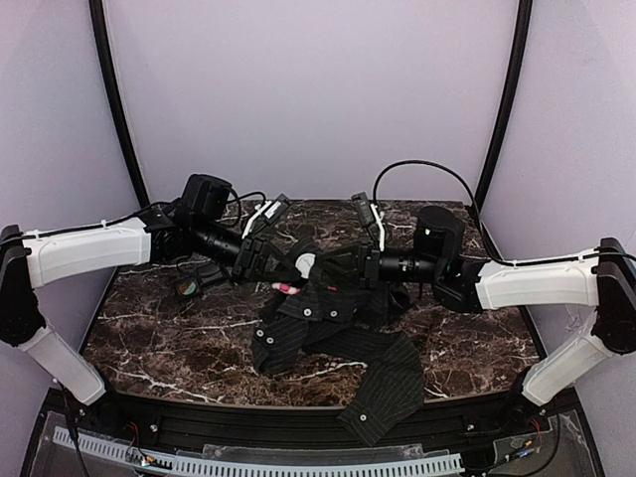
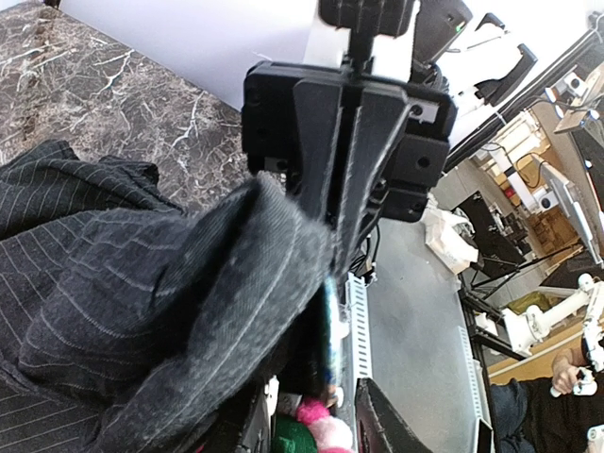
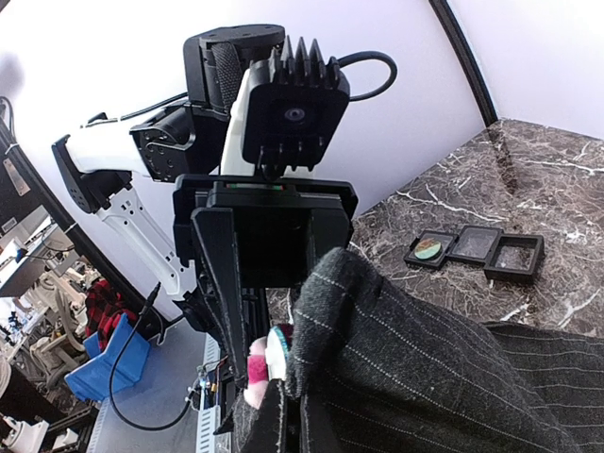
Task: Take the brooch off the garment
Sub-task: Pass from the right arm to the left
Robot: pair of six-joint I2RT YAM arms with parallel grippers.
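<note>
From nine o'clock over the dark marble counter (image 1: 159, 338), the left hand (image 1: 281, 270) is held with jaws partly apart; a grip cannot be confirmed. Between them, at the eleven o'clock edge of the black pinstriped cloth garment (image 1: 328, 323), the small pink flower-shaped brooch (image 3: 264, 359) is seen. From three o'clock, the right hand (image 2: 338, 203) is clamped on a garment fold.

Centre blocked: garment (image 1: 328, 333) heap; trays (image 3: 477, 250) far-left; near-left tabletop (image 1: 149, 348) free.
</note>
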